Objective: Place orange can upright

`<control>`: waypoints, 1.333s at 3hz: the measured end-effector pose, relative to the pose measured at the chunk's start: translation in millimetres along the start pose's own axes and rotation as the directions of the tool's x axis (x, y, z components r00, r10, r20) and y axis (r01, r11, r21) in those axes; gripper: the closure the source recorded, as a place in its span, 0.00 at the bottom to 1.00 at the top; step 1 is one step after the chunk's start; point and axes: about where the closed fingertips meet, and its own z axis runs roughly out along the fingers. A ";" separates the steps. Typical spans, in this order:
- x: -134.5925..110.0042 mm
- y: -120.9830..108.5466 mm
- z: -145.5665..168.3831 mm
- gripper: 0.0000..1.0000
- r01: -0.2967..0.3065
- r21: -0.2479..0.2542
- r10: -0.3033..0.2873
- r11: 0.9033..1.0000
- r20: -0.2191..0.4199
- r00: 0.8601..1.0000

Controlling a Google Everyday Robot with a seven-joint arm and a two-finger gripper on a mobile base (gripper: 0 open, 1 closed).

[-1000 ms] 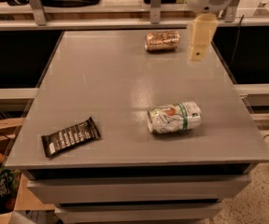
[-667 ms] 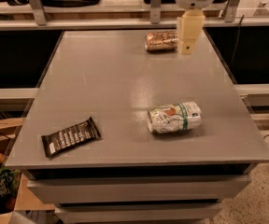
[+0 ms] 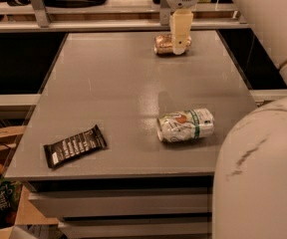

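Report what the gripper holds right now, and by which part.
Cannot be told. The gripper sits high above the table, in front of the orange can, which lies on its side at the far edge of the table; a grasp is not visible.

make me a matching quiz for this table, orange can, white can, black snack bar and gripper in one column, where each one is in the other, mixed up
Things
1. orange can
2. white can
3. black snack bar
4. gripper

Places
a. flat on the table, near left part
b. on its side, far side of the table
c. hanging high above the table, in front of the orange can
d. on its side, near right part of the table

Pairs: 1-b, 2-d, 3-a, 4-c
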 end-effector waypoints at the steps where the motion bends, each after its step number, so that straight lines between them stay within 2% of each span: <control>1: -0.1 -0.1 0.2 0.00 0.000 0.000 0.000 1.000 0.000 1.000; 2: 0.4 -3.7 7.2 0.00 -0.008 0.015 0.007 1.000 0.016 1.000; 4: 7.7 -20.6 41.8 0.00 -0.015 0.069 0.008 0.997 0.093 0.996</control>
